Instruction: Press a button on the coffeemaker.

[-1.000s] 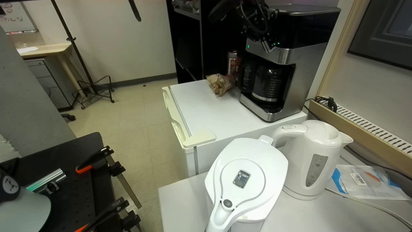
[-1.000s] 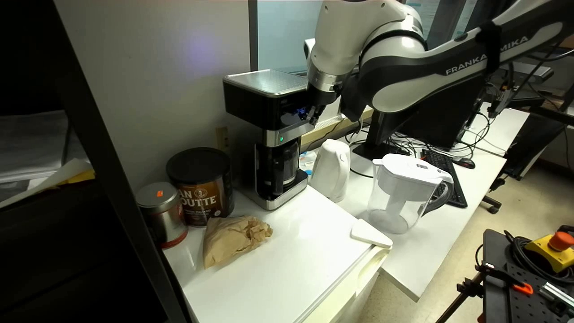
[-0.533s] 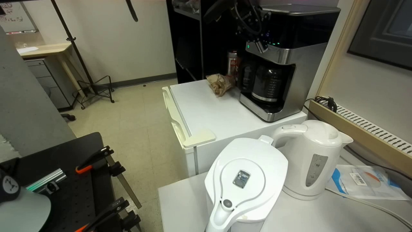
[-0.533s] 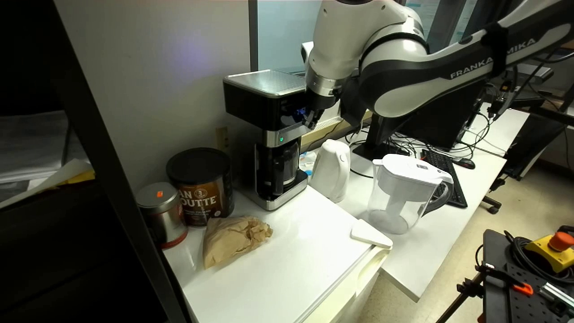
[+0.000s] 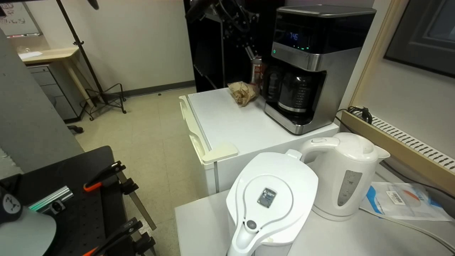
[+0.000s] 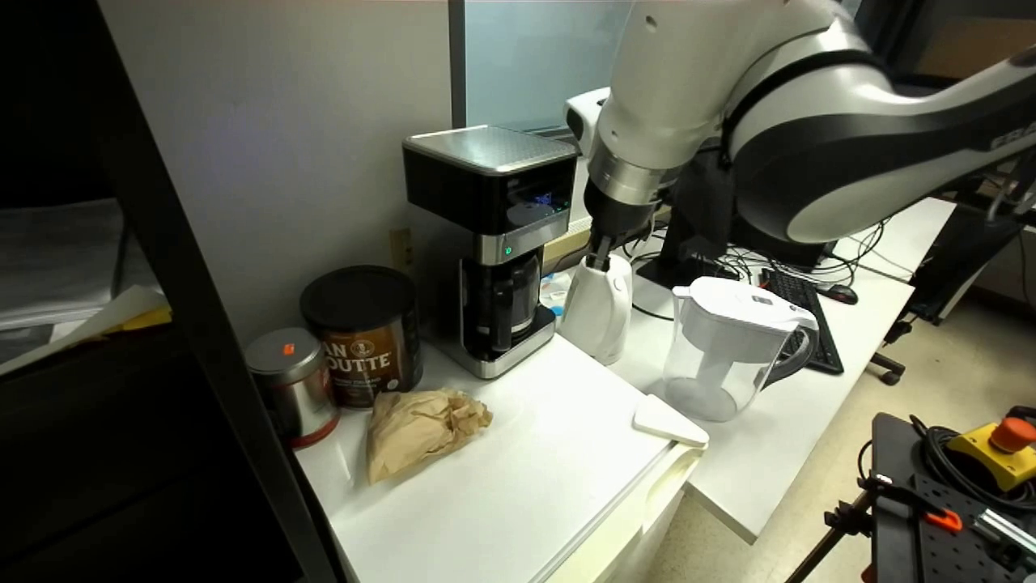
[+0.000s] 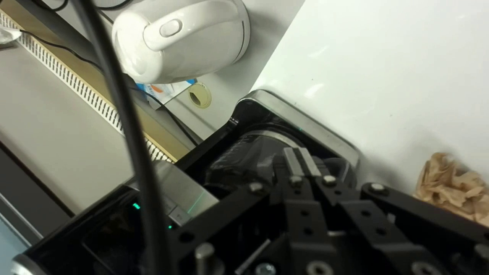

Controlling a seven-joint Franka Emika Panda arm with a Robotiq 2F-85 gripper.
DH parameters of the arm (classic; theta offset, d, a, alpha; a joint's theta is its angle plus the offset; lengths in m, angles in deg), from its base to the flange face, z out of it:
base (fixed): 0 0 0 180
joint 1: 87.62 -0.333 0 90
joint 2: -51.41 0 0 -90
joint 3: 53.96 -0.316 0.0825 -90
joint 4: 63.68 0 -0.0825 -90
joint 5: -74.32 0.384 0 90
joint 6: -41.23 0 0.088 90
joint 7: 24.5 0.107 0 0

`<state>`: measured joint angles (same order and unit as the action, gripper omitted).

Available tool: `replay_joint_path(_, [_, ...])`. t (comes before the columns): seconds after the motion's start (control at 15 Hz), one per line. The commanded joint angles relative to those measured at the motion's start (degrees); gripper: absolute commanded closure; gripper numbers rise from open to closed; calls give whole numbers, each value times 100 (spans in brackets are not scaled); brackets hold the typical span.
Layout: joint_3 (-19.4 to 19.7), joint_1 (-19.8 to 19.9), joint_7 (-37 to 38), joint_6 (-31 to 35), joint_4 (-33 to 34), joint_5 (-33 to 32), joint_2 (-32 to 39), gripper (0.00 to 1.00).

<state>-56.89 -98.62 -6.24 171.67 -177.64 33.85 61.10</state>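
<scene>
Coffeemaker (image 5: 314,62), drip type, black and silver: upright on a white compact refrigerator (image 6: 518,478), at the end nearest a white desk (image 6: 745,474); blue digits and green lights showing on its control panel (image 5: 293,33).

Dark glass carafe (image 5: 295,90): seated in the coffeemaker.

Robotiq gripper (image 7: 300,158): in the air in front of the coffeemaker, apart from it; jaws closed, fingertips (image 7: 293,162) side by side.

White-and-black Franka arm (image 6: 688,89): on the desk side of the coffeemaker.

Coffee canister (image 6: 360,348), black lid, label partly legible: beside the coffeemaker, on the side away from the desk.

Silver-lidded tin (image 6: 291,389), orange sticker on top: just beyond the canister from the coffeemaker.

Crumpled brown paper bag (image 6: 425,433): in front of the canister, near the coffeemaker.

White electric kettle (image 5: 327,186): upright on the desk, near the coffeemaker.

Filter pitcher (image 6: 720,348), white lid, clear body: same desk, farther from the coffeemaker than the kettle.

Keyboard (image 6: 823,350) and mouse (image 6: 840,294): farther still.

Room: plain wall (image 6: 283,146) behind the coffeemaker; black shelving (image 5: 204,58) past the tin; pale tiled floor (image 5: 149,142) below and ahead of the coffeemaker. Across that floor, well apart from the coffeemaker: black perforated bench (image 5: 81,213) with black-and-orange clamps (image 5: 103,176), wood-topped table (image 5: 53,55), metal drawer unit (image 5: 53,89), whiteboard (image 5: 17,19).
</scene>
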Motion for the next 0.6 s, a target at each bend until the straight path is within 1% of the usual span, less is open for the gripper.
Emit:
replay_joint_path(0.0, [-226, -30, -273, -172, -826, -104, -774, 100])
replay_joint_path(0.27, [-477, -1, -490, -321, -1326, -103, -1279, 100])
replay_joint_path(0.53, [-617, 33, -646, -331, -1658, -101, -1627, 100])
